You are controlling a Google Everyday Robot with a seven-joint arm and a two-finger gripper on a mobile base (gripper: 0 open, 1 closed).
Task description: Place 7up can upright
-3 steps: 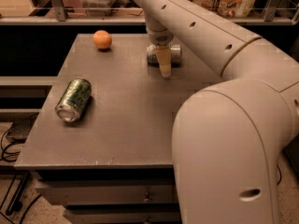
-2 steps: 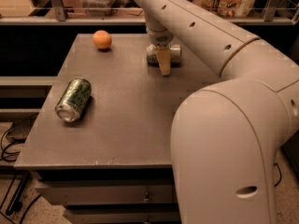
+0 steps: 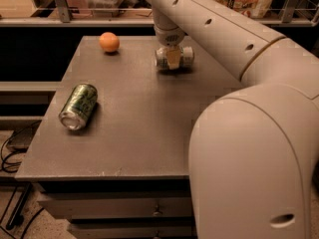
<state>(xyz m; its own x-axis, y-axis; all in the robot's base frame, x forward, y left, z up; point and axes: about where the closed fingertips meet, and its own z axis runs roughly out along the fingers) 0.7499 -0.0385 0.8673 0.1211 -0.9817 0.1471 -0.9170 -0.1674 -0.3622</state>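
The 7up can (image 3: 185, 57) is pale silver-white and lies on its side at the back middle of the grey table (image 3: 134, 133). My gripper (image 3: 173, 59) comes down from above and straddles the can's middle. One cream finger (image 3: 173, 57) lies against the can's near side; the other is hidden behind it. The gripper looks shut on the can, which still rests on the table.
A darker shiny green can (image 3: 79, 106) lies on its side at the table's left. An orange ball (image 3: 109, 42) sits at the back left. My large white arm (image 3: 249, 148) covers the table's right side. Shelves with clutter stand behind the table.
The near finger has drawn in from the table in front of the can to the can's side. The can, green can and ball have not moved.
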